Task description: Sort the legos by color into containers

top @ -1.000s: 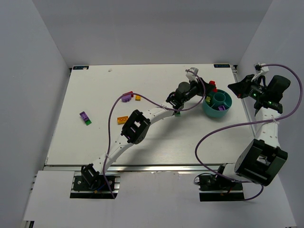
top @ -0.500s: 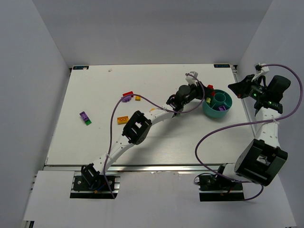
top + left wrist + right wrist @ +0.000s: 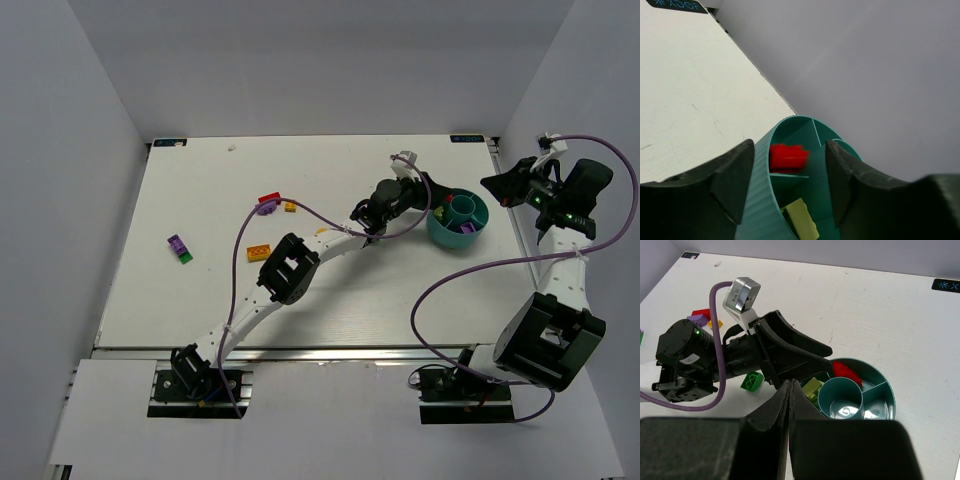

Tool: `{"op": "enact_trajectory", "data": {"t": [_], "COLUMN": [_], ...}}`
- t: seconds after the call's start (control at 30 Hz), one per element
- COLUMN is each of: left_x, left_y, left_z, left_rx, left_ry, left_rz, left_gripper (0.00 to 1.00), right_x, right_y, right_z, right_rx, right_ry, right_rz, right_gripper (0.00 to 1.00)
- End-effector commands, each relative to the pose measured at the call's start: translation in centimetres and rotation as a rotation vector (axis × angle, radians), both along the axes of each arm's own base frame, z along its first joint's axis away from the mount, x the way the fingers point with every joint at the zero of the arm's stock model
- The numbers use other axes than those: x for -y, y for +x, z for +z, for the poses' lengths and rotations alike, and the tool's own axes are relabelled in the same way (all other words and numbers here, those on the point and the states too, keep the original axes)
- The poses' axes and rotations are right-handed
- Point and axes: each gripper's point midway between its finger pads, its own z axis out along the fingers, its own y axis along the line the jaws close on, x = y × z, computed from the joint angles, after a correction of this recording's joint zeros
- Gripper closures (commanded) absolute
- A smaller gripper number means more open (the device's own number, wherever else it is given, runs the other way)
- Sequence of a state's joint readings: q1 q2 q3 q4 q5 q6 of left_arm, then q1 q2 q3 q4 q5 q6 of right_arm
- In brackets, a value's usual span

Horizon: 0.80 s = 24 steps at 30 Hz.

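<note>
My left gripper (image 3: 433,196) (image 3: 790,149) hangs over the left rim of the teal bowl (image 3: 434,229) (image 3: 756,200), jaws open. A blurred red brick (image 3: 787,156) (image 3: 845,372) is loose between them, inside a bowl compartment and touching neither finger. A lime brick (image 3: 802,220) (image 3: 812,387) lies in the neighbouring compartment and a purple one (image 3: 465,227) in another. My right gripper (image 3: 490,183) (image 3: 790,385) is shut on nothing, held above the table to the right of the bowl. A green brick (image 3: 752,381) lies on the table under the left arm.
Loose bricks lie at the table's left: red (image 3: 268,198), purple (image 3: 265,208), small orange (image 3: 290,207), an orange plate (image 3: 259,252), and a purple-and-green pair (image 3: 180,248). The left arm's purple cable (image 3: 300,212) arcs over them. White walls enclose the table.
The left gripper lowered the red brick a little over the bowl, then opened; the brick has left its fingers and sits blurred in the bowl. The right arm has not moved.
</note>
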<state>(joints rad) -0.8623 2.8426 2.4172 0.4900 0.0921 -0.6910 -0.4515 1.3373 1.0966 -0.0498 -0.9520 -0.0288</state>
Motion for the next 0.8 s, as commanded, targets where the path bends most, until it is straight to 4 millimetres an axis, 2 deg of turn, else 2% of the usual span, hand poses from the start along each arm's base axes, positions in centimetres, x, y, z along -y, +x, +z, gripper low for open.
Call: {"op": "enact_trajectory", "data": {"t": [0.0, 0.07, 0.23, 0.27, 0.3, 0.33, 0.37, 0.4, 0.43, 0.5, 0.53, 0.57, 0.6, 0.63, 0.67, 0.7, 0.73, 0.77], "left_x": [0.0, -0.1, -0.6, -0.9, -1.2, -2.2, -2.8, -4.6, -5.7, -7.7, -9.6, -11.1, -12.3, -14.0, -15.9, -17.3, -19.5, -21.8], "left_y": [-0.3, -0.4, -0.6, -0.4, -0.4, -0.1, 0.1, 0.7, 1.0, 1.6, 3.0, 2.9, 3.1, 3.9, 3.2, 3.0, 3.2, 2.0], "left_z": [6.1, 6.9, 10.4, 11.2, 11.5, 13.9, 14.8, 16.5, 17.2, 17.6, 17.2, 19.6, 19.8, 17.8, 20.5, 20.5, 16.8, 19.5], "left_rx": [0.069, 0.078, 0.123, 0.132, 0.145, 0.168, 0.175, 0.184, 0.186, 0.172, 0.144, 0.156, 0.161, 0.132, 0.154, 0.148, 0.084, 0.094], "left_ry": [-0.071, -0.082, -0.119, -0.126, -0.120, -0.138, -0.141, -0.146, -0.147, -0.126, -0.104, -0.115, -0.089, -0.035, -0.039, -0.013, 0.054, 0.042], "left_rz": [0.008, 0.008, 0.018, 0.026, 0.034, 0.050, 0.064, 0.089, 0.104, 0.112, 0.132, 0.143, 0.156, 0.180, 0.195, 0.222, 0.255, 0.285], "left_gripper": [0.31, 0.26, 0.25, 0.25, 0.26, 0.27, 0.29, 0.36, 0.42, 0.57, 0.73, 0.82, 0.90, 0.96, 1.00, 1.00, 1.00, 0.90], "right_x": [-0.1, -0.2, -0.4, -0.9, -1.3, -1.8, -2.4, -3.4, -3.5, -5.3, -7.4, -7.8, -8.5, -10.6, -11.1, -12.0, -14.1, -14.4], "right_y": [-0.1, -0.1, -0.3, -0.7, -1.2, -1.5, -1.7, -2.1, -2.4, -2.4, -3.6, -3.3, -3.3, -3.7, -3.7, -3.7, -3.7, -3.5], "right_z": [0.4, 0.4, 0.2, 0.4, 0.1, 0.3, 0.3, 0.1, -0.1, -0.9, -2.0, -2.2, -2.8, -3.3, -3.9, -4.2, -4.2, -5.0], "right_rx": [0.019, 0.019, 0.032, 0.049, 0.041, 0.058, 0.098, 0.084, 0.090, 0.168, 0.120, 0.126, 0.154, 0.157, 0.155, 0.168, 0.210, 0.200], "right_ry": [0.006, 0.007, -0.017, -0.021, -0.021, -0.034, -0.077, -0.086, -0.111, -0.259, -0.265, -0.329, -0.388, -0.411, -0.455, -0.477, -0.500, -0.536], "right_rz": [0.019, 0.024, 0.051, 0.098, 0.130, 0.168, 0.218, 0.259, 0.281, 0.392, 0.467, 0.487, 0.533, 0.593, 0.604, 0.628, 0.673, 0.668], "right_gripper": [1.00, 1.00, 1.00, 0.97, 0.83, 0.74, 0.64, 0.47, 0.41, 0.32, 0.30, 0.29, 0.26, 0.24, 0.23, 0.12, 0.11, 0.11]}}
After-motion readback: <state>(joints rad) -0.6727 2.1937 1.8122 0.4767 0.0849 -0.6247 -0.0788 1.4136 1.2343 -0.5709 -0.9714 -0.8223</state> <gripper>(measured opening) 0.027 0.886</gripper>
